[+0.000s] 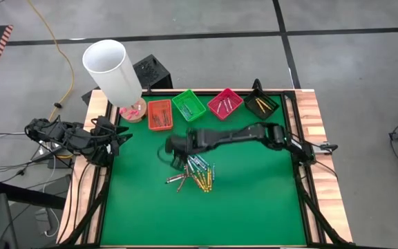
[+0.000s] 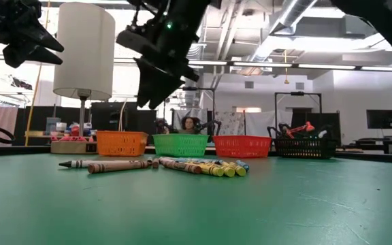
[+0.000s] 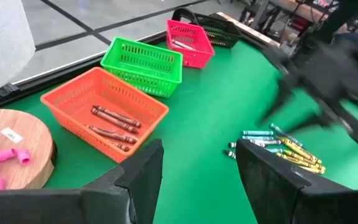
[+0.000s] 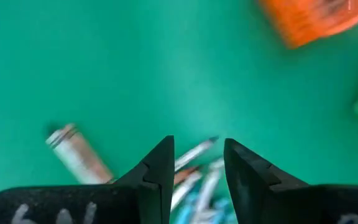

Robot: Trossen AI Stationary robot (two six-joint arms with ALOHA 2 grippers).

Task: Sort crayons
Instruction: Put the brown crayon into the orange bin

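High view: right pincer (image 1: 176, 153) reaches in from the counter's right edge and hangs just over the left end of the crayons (image 1: 195, 174), fingers spread with nothing between them. Right wrist view puts crayon tips directly under the gap, so probably lined up for a pick, not yet closed on anything. Left pincer (image 1: 121, 137) waits at the counter's left edge, fingers spread and empty, out of the working lane.

Crayons lie loose near the middle of the counter (image 1: 254, 207), yellow, blue and brownish sticks fanned together, touching or overlapping; singling one out likely needs a narrow approach. Along the far edge, a row of trays: orange tray (image 1: 159, 115) already holding brownish sticks, green tray (image 1: 188, 104), pink tray (image 1: 225, 102) and black tray (image 1: 262, 104) holding a few more. Lined up side by side, apparently one colour to each, all within the right arm's reach. Sorting partly done; most of the pile still to go.

Green mat covers the counter, wooden border at the sides. Left of the orange tray, a round wooden lamp base (image 1: 134, 111) with small pink bits on it, under a white lampshade (image 1: 110, 68). Beyond, grey floor with dark lines and a yellow cable (image 1: 59, 48); low view shows a workshop with racks and a person far behind the trays.
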